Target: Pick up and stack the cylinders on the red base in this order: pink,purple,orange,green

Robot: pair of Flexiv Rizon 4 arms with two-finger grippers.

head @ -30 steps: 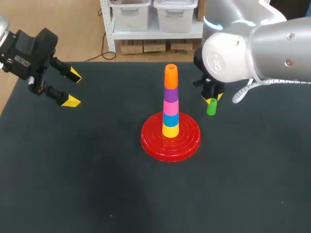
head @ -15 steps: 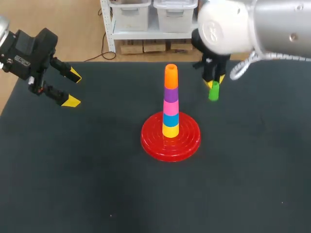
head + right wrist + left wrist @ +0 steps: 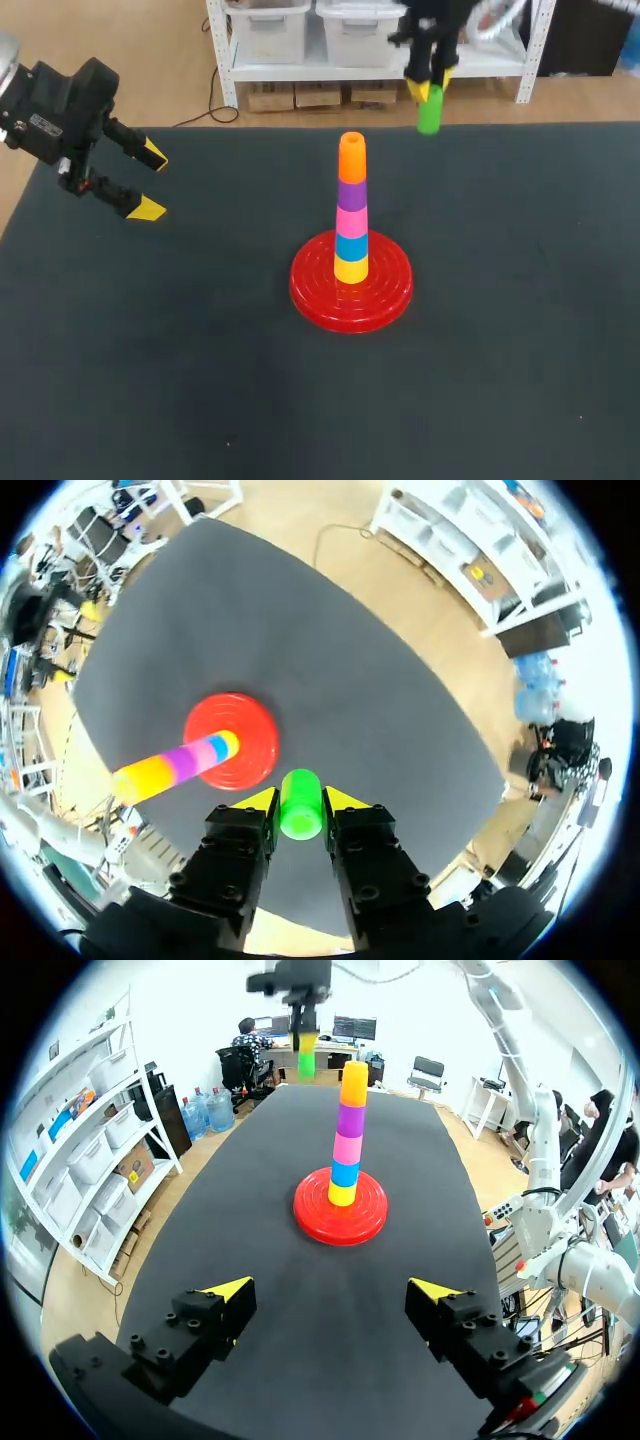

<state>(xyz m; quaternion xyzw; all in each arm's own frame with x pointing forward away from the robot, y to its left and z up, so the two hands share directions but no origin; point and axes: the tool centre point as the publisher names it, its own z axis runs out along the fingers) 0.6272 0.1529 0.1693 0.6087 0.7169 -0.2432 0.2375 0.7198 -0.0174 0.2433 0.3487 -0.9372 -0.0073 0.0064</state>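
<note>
A red base (image 3: 351,281) sits mid-table with a stack on its peg: yellow, blue, pink (image 3: 351,217), purple (image 3: 351,189) and orange (image 3: 352,158) on top. My right gripper (image 3: 429,82) hangs high above the table, right of the stack, shut on the green cylinder (image 3: 429,110), which stands upright between its yellow tips (image 3: 300,802). In the right wrist view the base (image 3: 232,741) and stack lie far below, ahead of the fingers. My left gripper (image 3: 148,181) is open over the far left of the table, nothing in it; in its wrist view (image 3: 330,1300) the stack (image 3: 347,1132) stands ahead.
The table (image 3: 200,380) is a dark mat with nothing else on it. White shelving with bins stands beyond its far edge.
My right gripper has lifted the green cylinder from the mat right of the stack, rising high. The left arm has not moved.
</note>
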